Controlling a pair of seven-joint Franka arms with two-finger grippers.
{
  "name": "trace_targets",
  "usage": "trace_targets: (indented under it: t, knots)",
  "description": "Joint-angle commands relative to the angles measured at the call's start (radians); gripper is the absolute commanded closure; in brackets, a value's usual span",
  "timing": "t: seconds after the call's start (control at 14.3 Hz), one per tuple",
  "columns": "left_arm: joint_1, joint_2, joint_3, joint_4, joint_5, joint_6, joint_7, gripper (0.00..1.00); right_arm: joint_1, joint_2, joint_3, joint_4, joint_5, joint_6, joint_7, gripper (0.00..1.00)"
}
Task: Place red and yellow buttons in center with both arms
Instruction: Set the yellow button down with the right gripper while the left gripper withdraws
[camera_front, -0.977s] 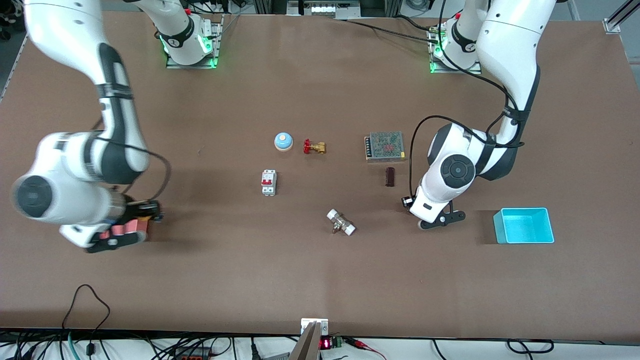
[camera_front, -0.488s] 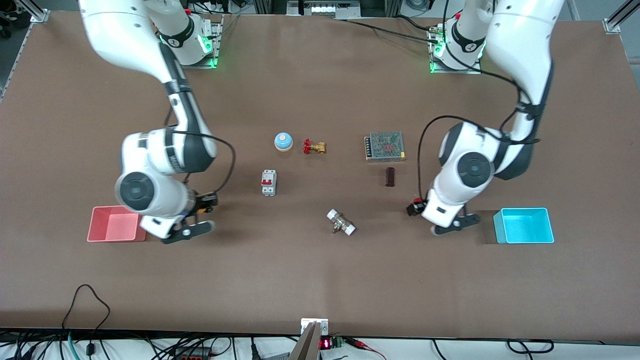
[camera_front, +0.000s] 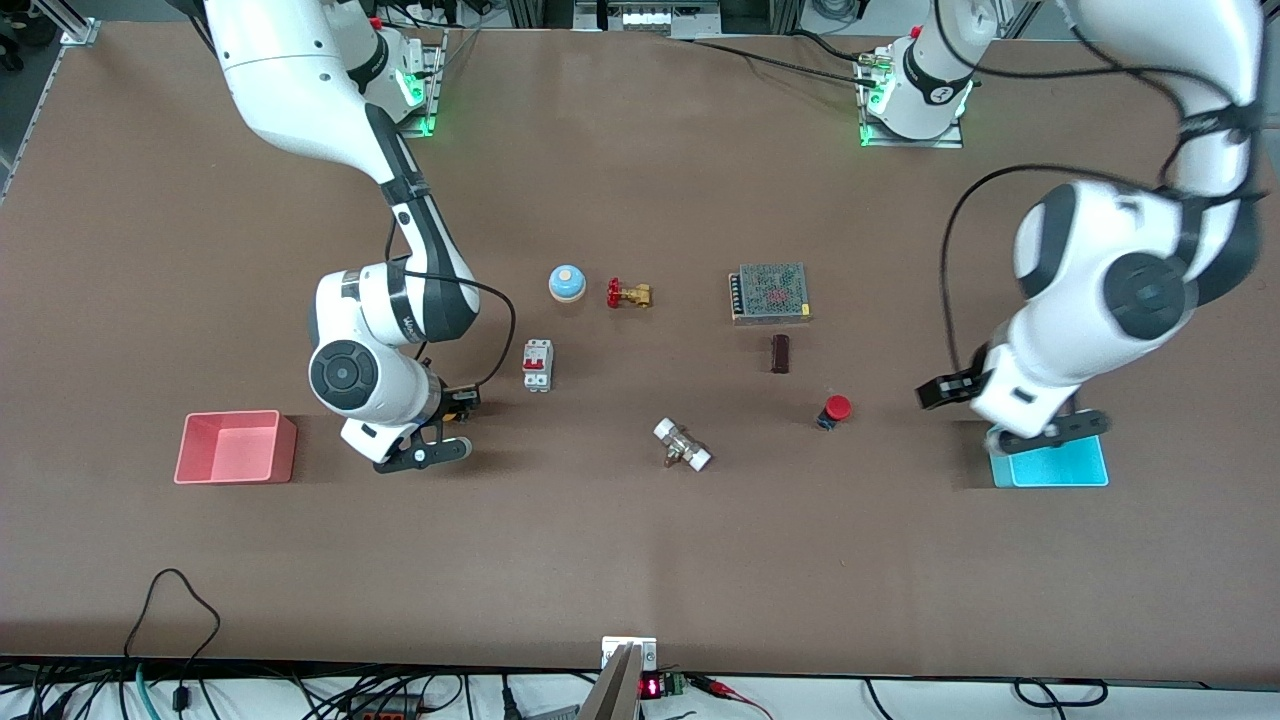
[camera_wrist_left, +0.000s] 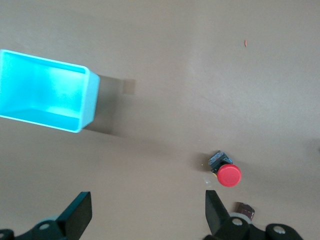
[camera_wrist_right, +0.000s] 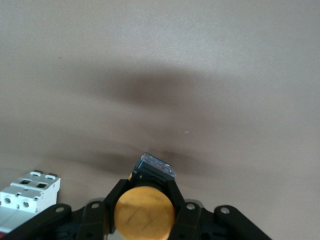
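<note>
The red button (camera_front: 835, 409) rests on the brown tabletop (camera_front: 640, 520), nearer the front camera than the dark block; it also shows in the left wrist view (camera_wrist_left: 229, 175). My left gripper (camera_front: 1045, 432) is open and empty, up over the cyan tray (camera_front: 1060, 468), away from the red button; its fingers (camera_wrist_left: 80, 215) stand wide apart. My right gripper (camera_front: 425, 450) is shut on the yellow button (camera_wrist_right: 145, 212), low over the table between the pink tray (camera_front: 237, 447) and the circuit breaker (camera_front: 538, 364).
A blue bell (camera_front: 567, 283), a brass valve (camera_front: 628, 294), a mesh-topped power supply (camera_front: 770, 292), a dark block (camera_front: 780, 353) and a white-ended fitting (camera_front: 682, 445) lie about the middle. The breaker (camera_wrist_right: 27, 200) is close to the right gripper.
The left gripper let go of the red button and moved away over the cyan tray. The right arm carried the yellow button from the pink tray toward the circuit breaker.
</note>
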Motion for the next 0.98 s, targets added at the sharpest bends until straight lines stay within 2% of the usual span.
trace_targets:
  t: [0.0,0.14,0.21,0.28,0.35,0.42,0.7,0.91]
  knots:
    - [0.048,-0.075,-0.005,-0.016,-0.003,-0.063,0.124,0.00,0.014,-0.004,-0.011,-0.030,0.030,0.028,0.016,0.80]
    - [0.101,-0.129,-0.006,-0.016,-0.003,-0.109,0.232,0.00,0.021,-0.003,-0.011,-0.039,0.030,0.031,0.014,0.78]
    - [0.121,-0.150,-0.006,-0.016,-0.004,-0.136,0.276,0.00,0.030,0.002,-0.012,-0.044,0.028,0.047,0.014,0.72]
    - [0.134,-0.170,-0.006,-0.016,-0.004,-0.150,0.312,0.00,0.033,0.005,-0.012,-0.051,0.030,0.053,0.014,0.60]
    - [0.149,-0.189,-0.006,-0.016,-0.003,-0.166,0.342,0.00,0.031,0.006,-0.012,-0.051,0.030,0.056,0.014,0.36]
    - [0.157,-0.207,-0.006,-0.016,-0.003,-0.187,0.368,0.00,0.028,0.003,-0.012,-0.051,0.028,0.054,0.014,0.00]
    - [0.172,-0.285,-0.006,-0.031,-0.003,-0.248,0.428,0.00,0.024,-0.042,-0.021,-0.045,0.030,0.041,0.014,0.00]
    - [0.180,-0.336,-0.008,-0.053,-0.003,-0.256,0.445,0.00,0.021,-0.127,-0.028,-0.045,0.027,0.007,0.091,0.00]
